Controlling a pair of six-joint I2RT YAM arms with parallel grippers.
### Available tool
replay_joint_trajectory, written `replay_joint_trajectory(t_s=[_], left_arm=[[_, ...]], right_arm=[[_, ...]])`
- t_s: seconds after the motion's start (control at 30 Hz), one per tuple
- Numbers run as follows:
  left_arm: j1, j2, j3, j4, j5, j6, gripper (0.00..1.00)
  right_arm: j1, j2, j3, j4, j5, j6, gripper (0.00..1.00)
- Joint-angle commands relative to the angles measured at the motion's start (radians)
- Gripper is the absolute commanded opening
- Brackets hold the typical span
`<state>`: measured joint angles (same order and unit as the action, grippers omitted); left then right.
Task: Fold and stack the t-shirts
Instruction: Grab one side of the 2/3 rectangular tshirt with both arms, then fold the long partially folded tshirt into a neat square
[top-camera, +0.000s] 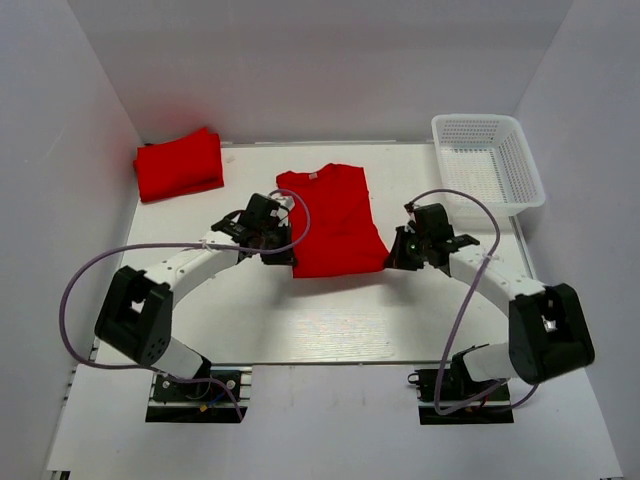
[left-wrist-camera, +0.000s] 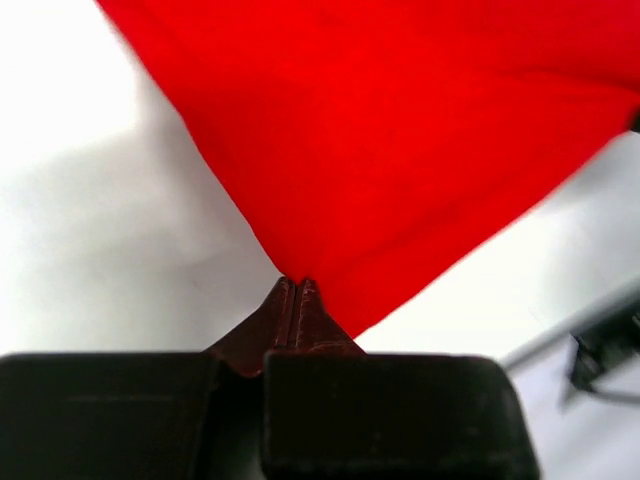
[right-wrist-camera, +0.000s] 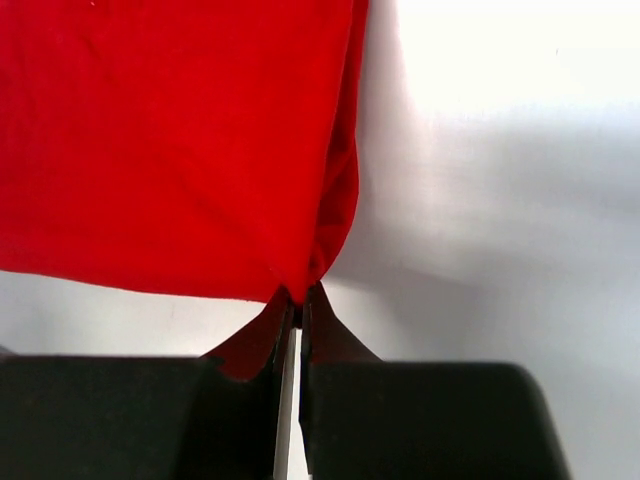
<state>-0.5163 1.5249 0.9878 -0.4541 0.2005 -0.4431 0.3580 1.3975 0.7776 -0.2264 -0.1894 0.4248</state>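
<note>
A red t-shirt (top-camera: 332, 220) lies in the middle of the table, folded lengthwise, collar toward the far side. My left gripper (top-camera: 281, 259) is shut on its near left corner, seen in the left wrist view (left-wrist-camera: 297, 283) with the red cloth (left-wrist-camera: 400, 140) spreading away from the fingertips. My right gripper (top-camera: 390, 259) is shut on its near right corner, seen in the right wrist view (right-wrist-camera: 297, 295) with the cloth (right-wrist-camera: 170, 140) bunched at the tips. A second red t-shirt (top-camera: 180, 164) lies folded at the far left corner.
A white plastic mesh basket (top-camera: 488, 160) stands at the far right. White walls enclose the table on the left, the far side and the right. Both arms' cables loop beside the shirt.
</note>
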Motion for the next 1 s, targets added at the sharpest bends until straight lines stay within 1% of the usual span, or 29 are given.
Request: replay_joint_trajectory(t_s=[0.0,0.07,0.1,0.2,0.23,0.27,0.37,0.43,0.5,0.57,0.6,0.73,0.83,0.87,0.93,0.97], left_arm=[[-0.007,-0.1,-0.011,-0.133,0.101,-0.009,0.0],[-0.016,-0.123,-0.011,-0.144,0.116,-0.019,0.0],[-0.016,-0.135,0.015,-0.158,0.116,-0.019,0.0],[-0.016,-0.135,0.069,-0.169,0.128,-0.008,0.0],[-0.016,-0.102,0.124,-0.169,0.138,0.013,0.0],[-0.016,-0.101,0.124,-0.178,0.139,0.014,0.0],[0.002,-0.077,0.181,-0.178,0.126,0.023,0.0],[0.012,-0.045,0.222,-0.188,0.074,0.014,0.0],[0.012,-0.019,0.259,-0.201,0.016,0.001,0.0],[0.012,0.029,0.322,-0.21,-0.036,-0.011,0.0],[0.012,0.046,0.343,-0.222,-0.056,-0.023,0.0],[0.033,0.115,0.452,-0.242,-0.171,-0.06,0.0],[0.055,0.135,0.495,-0.251,-0.22,-0.08,0.0],[0.065,0.15,0.496,-0.241,-0.23,-0.08,0.0],[0.078,0.173,0.529,-0.241,-0.239,-0.08,0.0],[0.09,0.194,0.529,-0.232,-0.239,-0.08,0.0]], right_arm=[[0.012,-0.104,-0.026,-0.112,-0.012,0.022,0.0],[0.016,-0.147,-0.014,-0.146,-0.004,0.025,0.0],[0.015,-0.176,-0.008,-0.157,0.019,0.022,0.0],[0.015,-0.186,0.038,-0.177,0.041,0.011,0.0],[0.015,-0.167,0.089,-0.144,0.021,-0.006,0.0],[0.015,-0.16,0.089,-0.143,0.024,-0.011,0.0],[0.012,-0.1,0.173,-0.137,0.03,-0.03,0.0],[0.012,-0.066,0.23,-0.123,0.033,-0.035,0.0],[0.009,-0.031,0.252,-0.1,0.042,-0.04,0.0],[0.006,-0.008,0.307,-0.057,0.053,-0.038,0.0],[0.006,0.032,0.327,-0.053,0.056,-0.038,0.0],[0.007,0.119,0.463,-0.027,0.056,-0.044,0.0],[0.006,0.187,0.531,-0.027,0.065,-0.063,0.0],[0.001,0.21,0.579,-0.031,0.068,-0.066,0.0],[-0.001,0.263,0.615,-0.042,0.08,-0.072,0.0],[-0.004,0.28,0.67,-0.063,0.084,-0.083,0.0]])
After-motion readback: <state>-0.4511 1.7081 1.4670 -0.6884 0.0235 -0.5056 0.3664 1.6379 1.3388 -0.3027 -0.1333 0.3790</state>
